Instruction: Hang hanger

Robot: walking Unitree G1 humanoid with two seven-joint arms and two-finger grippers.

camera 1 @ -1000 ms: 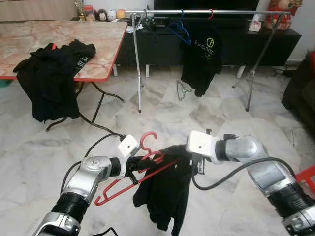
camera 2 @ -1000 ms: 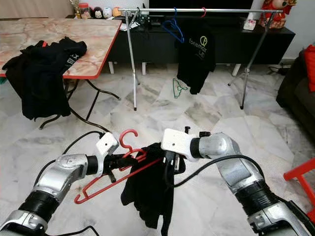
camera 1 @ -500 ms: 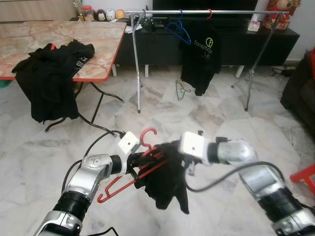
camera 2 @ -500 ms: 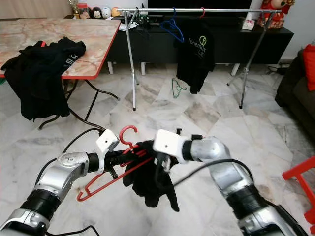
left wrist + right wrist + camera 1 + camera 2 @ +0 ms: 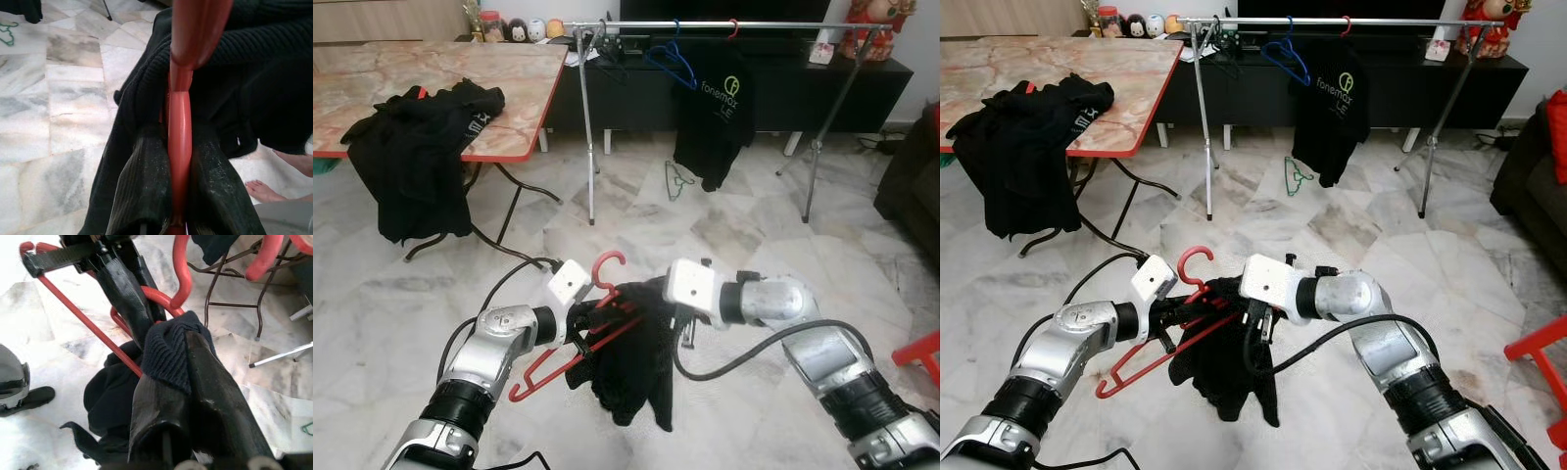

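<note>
Marble floor (image 5: 636, 211) spreads pale and veined across the room. At the far left a folding table (image 5: 509, 88) carries a heap of black clothes (image 5: 416, 157) that droops over its edge. Nearer, the left gripper (image 5: 579, 321) has its fingers (image 5: 146, 191) clamped narrow on the red hanger (image 5: 558, 357), just under the hook. A dark knit garment (image 5: 631, 367) is bunched over the hanger's neck and hangs below it. The right gripper (image 5: 685, 328) pinches a fold of that knit between its closed fingers (image 5: 215, 396), close against the hanger. Behind, to the right, a clothes rail (image 5: 705, 24) holds a blue hanger (image 5: 674, 61) and a black shirt (image 5: 713, 122).

The step in hand looks like dressing the hanger: the garment is not yet seated over both shoulders. Next the right gripper should draw the knit along the free arm while the left steadies the frame; only then comes the walk to the rail
</note>
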